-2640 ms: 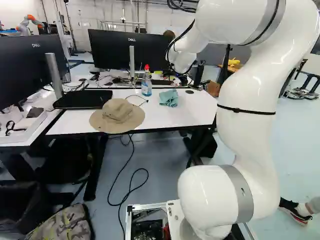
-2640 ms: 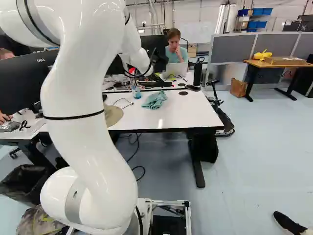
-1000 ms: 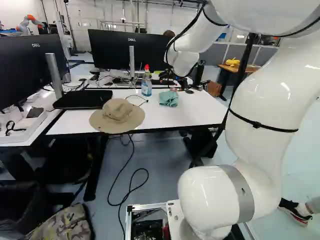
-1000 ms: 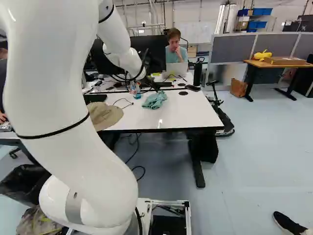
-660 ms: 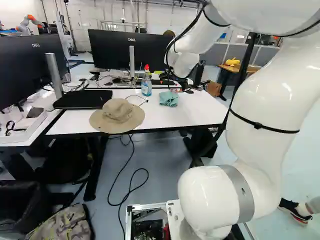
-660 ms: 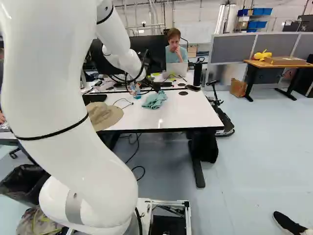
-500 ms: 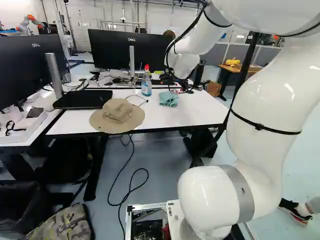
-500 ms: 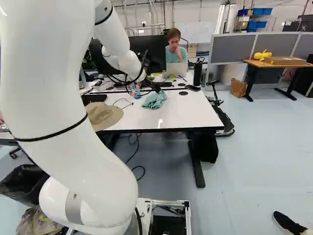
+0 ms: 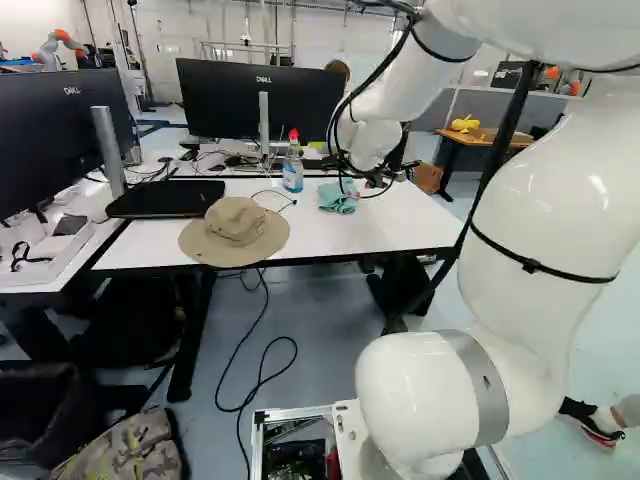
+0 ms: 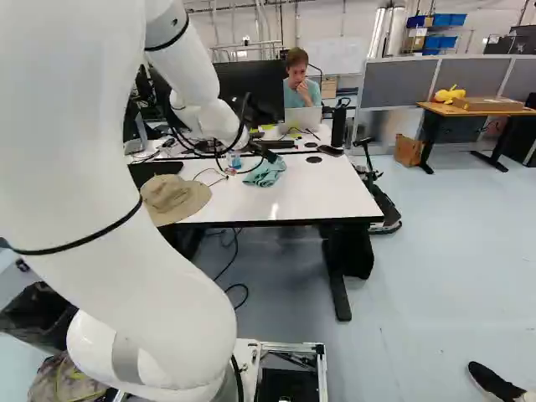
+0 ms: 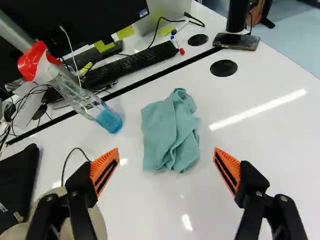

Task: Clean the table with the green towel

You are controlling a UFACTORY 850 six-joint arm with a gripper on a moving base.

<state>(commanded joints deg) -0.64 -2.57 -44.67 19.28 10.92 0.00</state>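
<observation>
The gripper (image 10: 266,154) hangs over the far part of the white table (image 10: 335,197), close to the green towel (image 10: 265,175) in the right base view. Seen from the wrist, the gripper (image 11: 166,150) is open, its orange pads wide apart with nothing between them. Crumpled on the white top, the towel (image 11: 170,132) lies just ahead of the fingers, roughly centred between their lines. In the left base view the towel (image 9: 336,200) is partly behind the gripper and its cables.
A spray bottle (image 11: 107,117) with a red head stands beside the towel. A tan hat (image 9: 235,232) and a black laptop (image 9: 165,198) lie on the same table. Monitors (image 9: 262,100), a keyboard (image 11: 131,64) and a phone (image 11: 236,41) are behind. Another robot (image 9: 57,46) stands far back.
My arm has moved roughly level, bringing the gripper nearer the towel. The towel and the base have stayed where they were.
</observation>
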